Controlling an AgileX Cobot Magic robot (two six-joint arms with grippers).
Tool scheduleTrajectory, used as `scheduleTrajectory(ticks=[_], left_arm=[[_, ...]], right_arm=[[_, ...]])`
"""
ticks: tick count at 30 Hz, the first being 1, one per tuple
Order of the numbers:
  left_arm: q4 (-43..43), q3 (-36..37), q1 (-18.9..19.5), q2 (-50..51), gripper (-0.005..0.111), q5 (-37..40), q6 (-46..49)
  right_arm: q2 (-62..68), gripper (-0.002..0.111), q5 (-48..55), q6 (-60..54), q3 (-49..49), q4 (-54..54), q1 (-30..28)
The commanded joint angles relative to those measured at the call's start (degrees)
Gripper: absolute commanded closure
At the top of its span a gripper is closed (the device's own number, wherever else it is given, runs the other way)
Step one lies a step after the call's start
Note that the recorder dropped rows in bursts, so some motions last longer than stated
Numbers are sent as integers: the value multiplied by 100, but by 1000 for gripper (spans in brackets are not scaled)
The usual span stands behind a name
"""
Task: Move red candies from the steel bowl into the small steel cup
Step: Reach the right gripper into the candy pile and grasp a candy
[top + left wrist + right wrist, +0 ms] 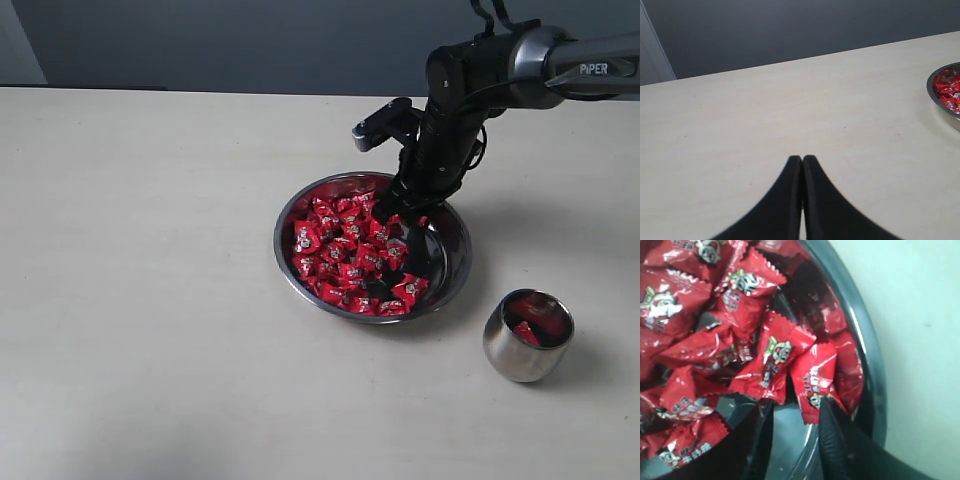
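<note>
Ext. view: right gripper (pixel 398 268) is over the back part of the steel bowl (pixel 290 262), its black fingers above the red candies (pixel 335 250). Jaws stand apart w/ a moderate gap and candies lie below them. Bowl sits on the pale table (pixel 150 320), right of centre. Candies are heaped mostly across its left & middle, w/ bare steel showing on the right part. Small steel cup (pixel 505 355) stands upright off the bowl's lower right, near but not touching, w/ at least one red candy inside. Left wrist view: left gripper (pixel 801 160) is over bare table, its two fingers pressed together tip to tip w/ nothing between them. A bit of bowl rim w/ a few candies shows at the frame edge, well apart from this gripper. Right wrist view: right gripper's fingers (pixel 832 440) are partly spread, tips above the candies close to the bowl's rim. Ends of two candies show below the gap, and shiny bowl floor is visible between the jaws. Neither candy looks clamped, and nothing is lifted clear of the pile.
</note>
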Motion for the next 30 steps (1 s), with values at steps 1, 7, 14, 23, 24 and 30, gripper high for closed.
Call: scheduleTrajectory(ticks=[1,7,14,23,24,30], left_arm=[[9,-6,-47,-25,106,-30,-32],[9,-6,-47,-25,106,-30,-32],[9,-6,-47,-25,106,-30,-32],[9,-6,-47,-25,106,-30,-32],[9,-6,-47,-25,106,-30,-32],[9,-6,-47,-25,106,-30,-32]], right_arm=[[-7,77,-37,33,-34,-85,-8],[-79,77,102,45,-34,142,-8],[-257,77,735,-2,-34,994,-8],[-202,77,1288,-337,-34,1475,175],[-180,77,1237,-337,-34,1459,227],[-40,77,1106,-272,-34,894,349]])
